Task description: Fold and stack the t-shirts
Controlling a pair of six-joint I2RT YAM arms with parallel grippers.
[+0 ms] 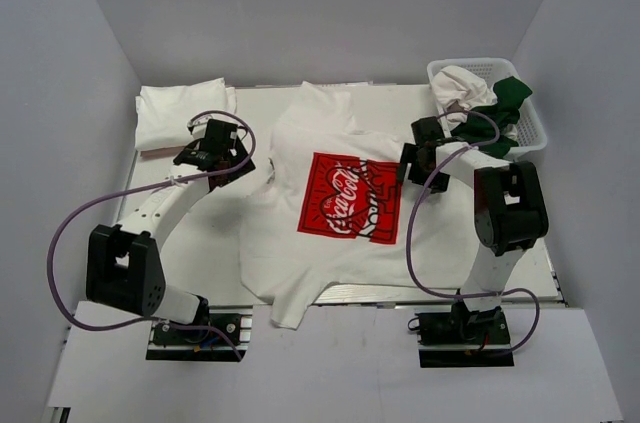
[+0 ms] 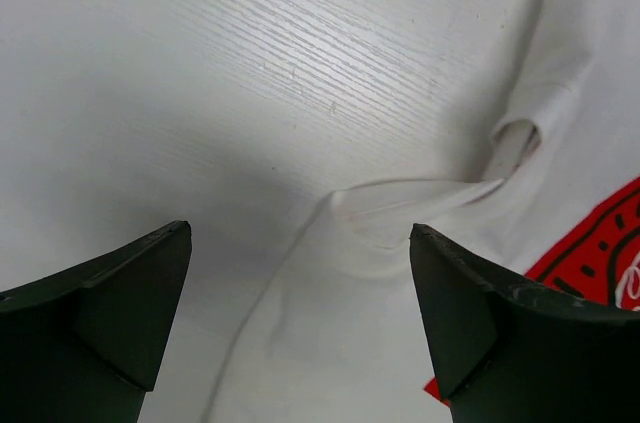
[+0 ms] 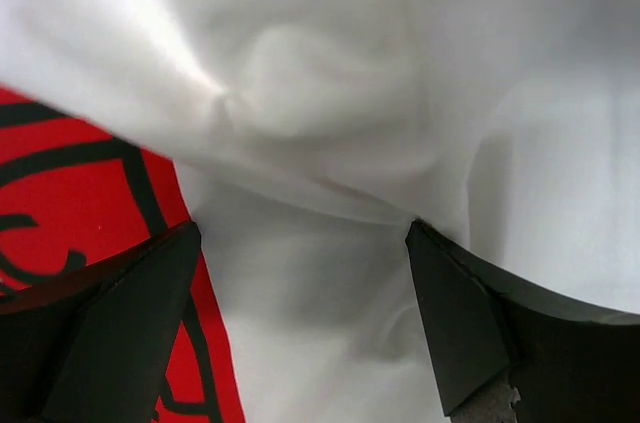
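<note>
A white t-shirt with a red Coca-Cola print point(image 1: 340, 193) lies spread face up in the middle of the table, one sleeve hanging over the near edge. My left gripper point(image 1: 228, 151) is open and empty beside the shirt's collar. My right gripper point(image 1: 412, 155) is open and empty over the shirt's right side, beside the red print point(image 3: 90, 203). A folded white t-shirt point(image 1: 180, 113) lies at the back left. A white t-shirt point(image 1: 462, 85) and a dark green t-shirt point(image 1: 505, 108) are bundled in the basket.
The white lattice basket point(image 1: 530, 128) stands at the back right corner. Grey walls close in the table on three sides. Purple cables loop from both arms. Bare table point(image 2: 250, 53) shows left of the collar.
</note>
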